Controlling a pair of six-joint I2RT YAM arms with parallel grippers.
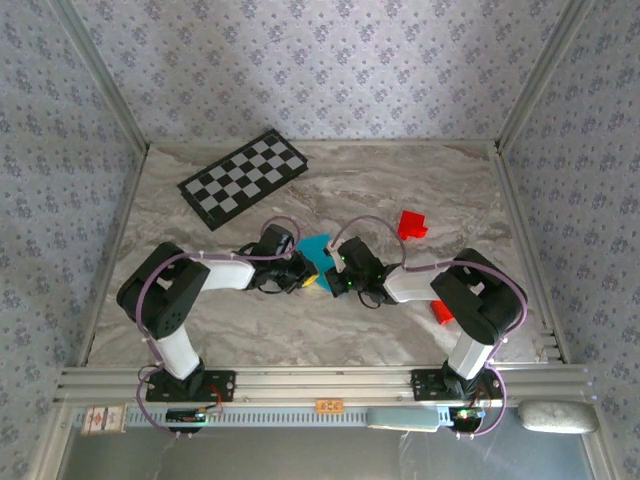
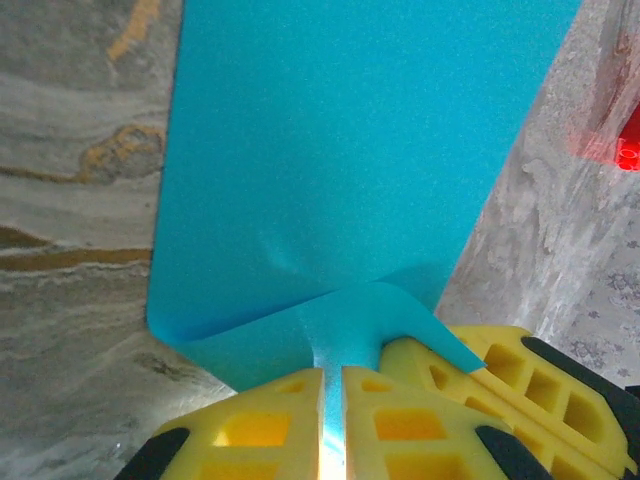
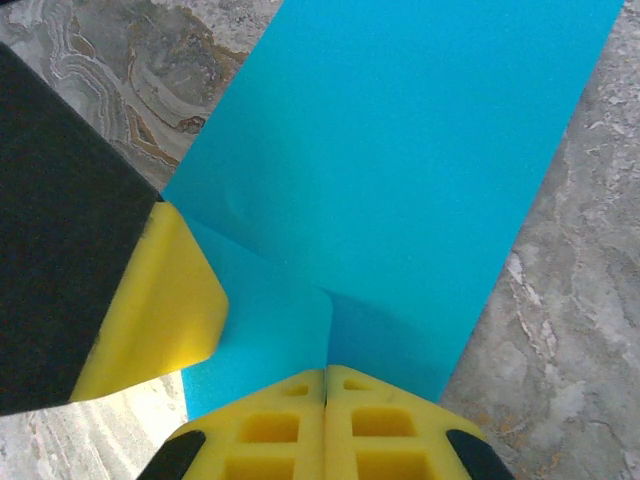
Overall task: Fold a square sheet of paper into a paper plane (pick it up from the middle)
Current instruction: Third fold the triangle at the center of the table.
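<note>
The square sheet of paper (image 1: 318, 247) is bright cyan and lies on the marble table between the two arms, with its near part lifted into a raised pinch. In the left wrist view the sheet of paper (image 2: 350, 150) runs away from my left gripper (image 2: 333, 372), which is partly open around a thin ridge of it. My right gripper (image 3: 326, 370) is shut on the paper (image 3: 400, 150), with a fold rising into its jaws. From above, the left gripper (image 1: 305, 274) and right gripper (image 1: 336, 277) meet tip to tip at the sheet's near edge. No folded plane shape shows.
A black-and-white checkered board (image 1: 243, 178) lies at the back left. One red block (image 1: 411, 225) sits right of the paper, another (image 1: 441, 312) by the right arm. The left gripper's yellow finger (image 3: 160, 300) is close beside the right jaws.
</note>
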